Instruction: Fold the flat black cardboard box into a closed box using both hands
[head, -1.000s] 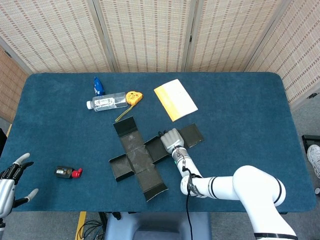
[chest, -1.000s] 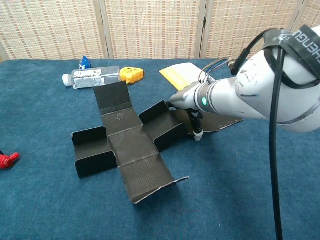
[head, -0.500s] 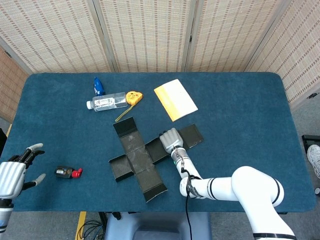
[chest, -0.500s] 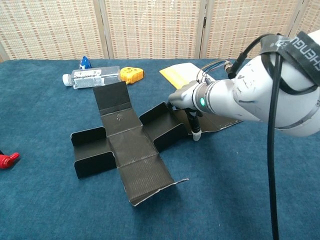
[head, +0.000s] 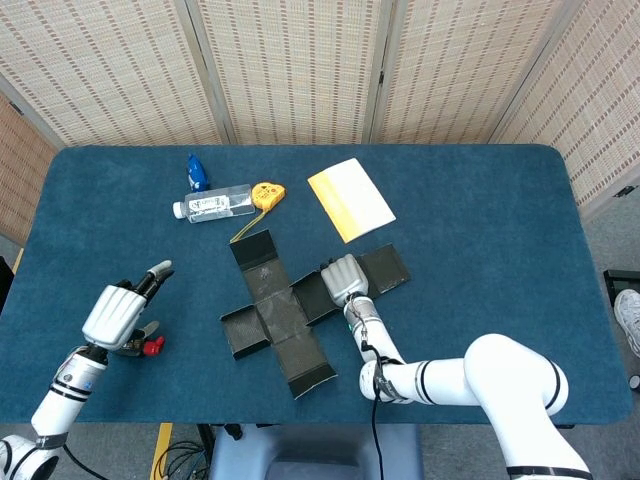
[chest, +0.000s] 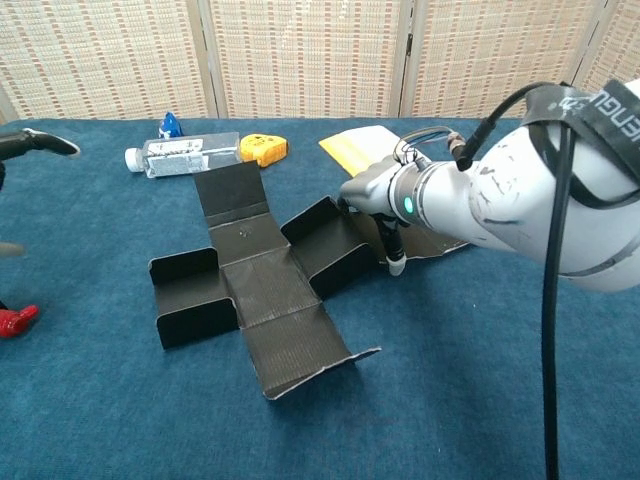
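Observation:
The black cardboard box (head: 275, 312) lies unfolded in a cross shape at mid-table, its left and right panels (chest: 325, 245) partly raised. My right hand (head: 343, 278) is at the box's right side. Its fingers are at the top edge of the raised right wall and its thumb (chest: 395, 258) reaches down beside the outer flap (head: 385, 268), so it seems to pinch that wall. My left hand (head: 120, 315) hovers over the table's left part, well left of the box, fingers apart and empty. In the chest view only its fingertip (chest: 35, 142) shows.
A water bottle (head: 213, 204), a yellow tape measure (head: 266, 194) and a yellow booklet (head: 350, 198) lie behind the box. A small black and red object (chest: 15, 318) sits under my left hand, partly hidden in the head view.
My left hand has come in from the table's left edge towards the box, now above the small red object. The box has shifted slightly right with my right hand.

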